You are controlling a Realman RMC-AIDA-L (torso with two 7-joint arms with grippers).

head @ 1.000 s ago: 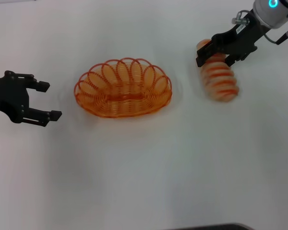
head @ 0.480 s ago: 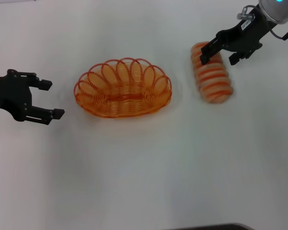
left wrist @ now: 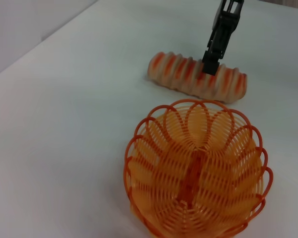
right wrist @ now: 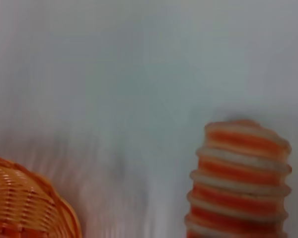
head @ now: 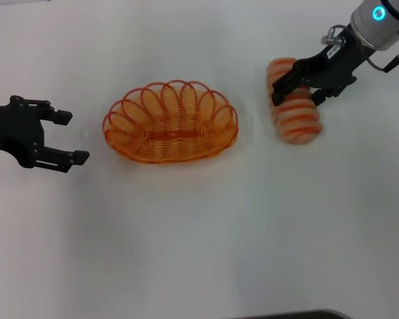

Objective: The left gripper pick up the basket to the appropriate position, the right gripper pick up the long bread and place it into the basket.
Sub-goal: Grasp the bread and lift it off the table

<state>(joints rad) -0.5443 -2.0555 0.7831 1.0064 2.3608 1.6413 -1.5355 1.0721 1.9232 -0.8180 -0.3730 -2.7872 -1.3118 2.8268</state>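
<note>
The right tool (head: pixel 296 91), fingers spread, is straddling the bread (head: pixel 294 104) mid-length; it should clench squarely there, while the left tool (head: pixel 65 137) is idling released left of the basket (head: pixel 171 122).

White table (head: pixel 199 232): plain matte surface carrying two items. Orange wire basket (head: pixel 171 122): oval, scalloped looped rim, upright, left of centre toward the far side. Long bread (head: pixel 294 101): tan loaf with orange-brown ridges, right of the basket and apart from it, apparently resting on the tabletop, though contact is unclear.
</note>
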